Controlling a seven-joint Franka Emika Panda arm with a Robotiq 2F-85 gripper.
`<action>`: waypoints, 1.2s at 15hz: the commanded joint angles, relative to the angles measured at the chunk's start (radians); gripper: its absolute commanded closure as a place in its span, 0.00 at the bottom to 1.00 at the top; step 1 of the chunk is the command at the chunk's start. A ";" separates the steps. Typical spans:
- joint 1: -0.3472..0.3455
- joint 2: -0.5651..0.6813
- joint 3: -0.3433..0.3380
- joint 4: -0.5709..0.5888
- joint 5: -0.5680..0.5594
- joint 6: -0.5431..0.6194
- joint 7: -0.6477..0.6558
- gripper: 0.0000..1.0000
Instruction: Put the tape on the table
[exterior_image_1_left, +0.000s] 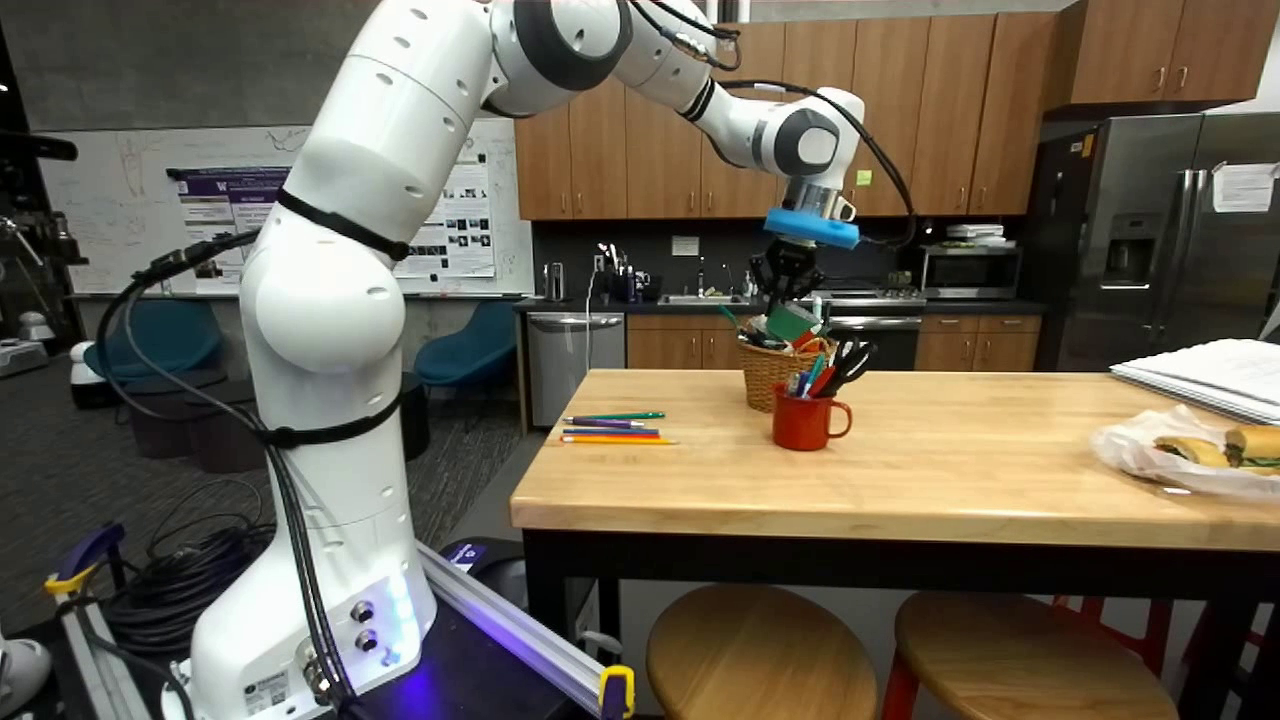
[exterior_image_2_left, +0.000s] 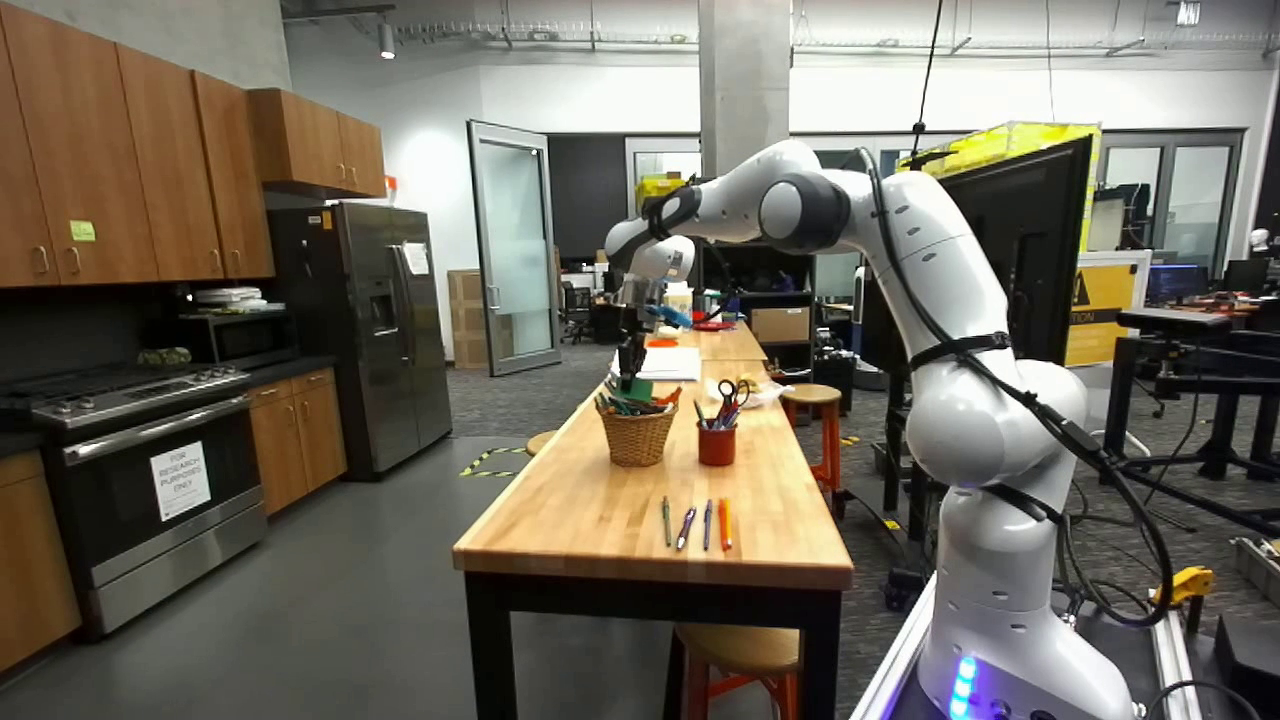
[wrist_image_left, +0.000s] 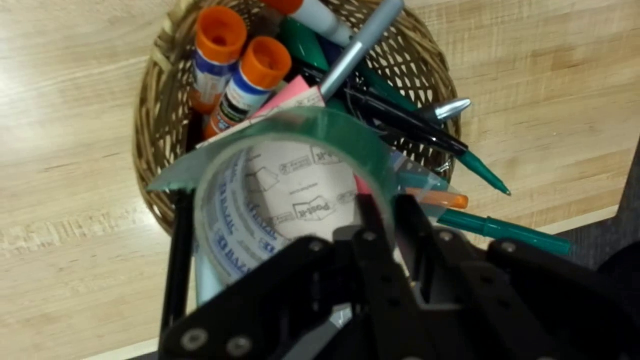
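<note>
The tape is a green roll with a white core printed in blue. It shows large in the wrist view (wrist_image_left: 332, 125) and as a green patch in both exterior views (exterior_image_1_left: 792, 322) (exterior_image_2_left: 638, 391). It is at the top of the wicker basket (exterior_image_1_left: 764, 378), over the things inside. My gripper (wrist_image_left: 386, 205) has one finger inside the roll and one outside, shut on its wall. In both exterior views the gripper (exterior_image_1_left: 780, 298) (exterior_image_2_left: 629, 378) points down above the basket. The wooden table (exterior_image_1_left: 960, 460) bears the basket. The roll's lower edge is partly hidden by the gripper.
The basket holds glue sticks (wrist_image_left: 262, 65), pens and a Post-it pad (wrist_image_left: 310, 200). A red mug (exterior_image_1_left: 800, 424) with scissors and pens stands close beside it. Several pencils and pens (exterior_image_1_left: 615, 433) lie near the table's end. A wrapped sandwich (exterior_image_1_left: 1190, 450) and papers (exterior_image_1_left: 1215, 370) lie farther along.
</note>
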 joint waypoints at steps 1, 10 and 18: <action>-0.010 -0.038 0.014 -0.002 0.017 -0.029 0.011 1.00; 0.042 -0.117 0.014 -0.027 -0.027 -0.041 0.055 0.99; 0.157 -0.190 0.033 -0.136 -0.166 0.000 0.079 0.99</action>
